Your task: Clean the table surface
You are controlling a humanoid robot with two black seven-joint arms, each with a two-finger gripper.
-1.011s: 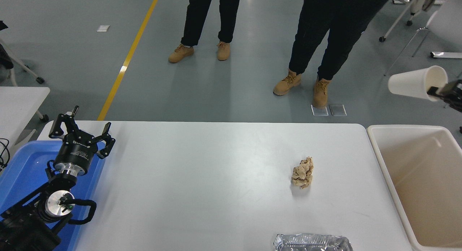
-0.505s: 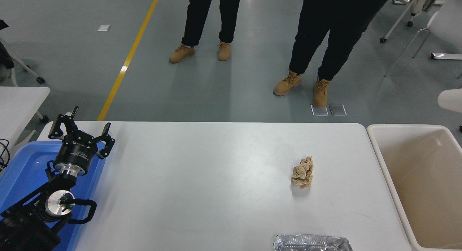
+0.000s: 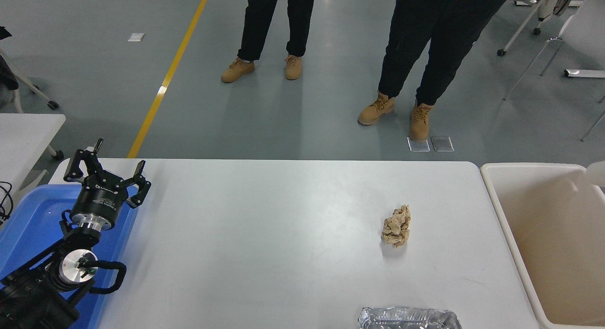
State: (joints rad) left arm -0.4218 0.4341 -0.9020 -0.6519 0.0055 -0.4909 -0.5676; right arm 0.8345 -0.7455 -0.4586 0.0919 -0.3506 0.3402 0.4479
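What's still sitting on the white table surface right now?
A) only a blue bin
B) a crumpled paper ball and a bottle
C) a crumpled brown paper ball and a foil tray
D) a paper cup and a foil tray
C: the crumpled brown paper ball lies on the table surface right of centre, and the foil tray sits at its near edge, partly cut off by the frame.

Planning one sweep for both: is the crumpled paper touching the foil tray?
Apart. The head view shows bare table surface between the crumpled paper and the foil tray at the near edge.
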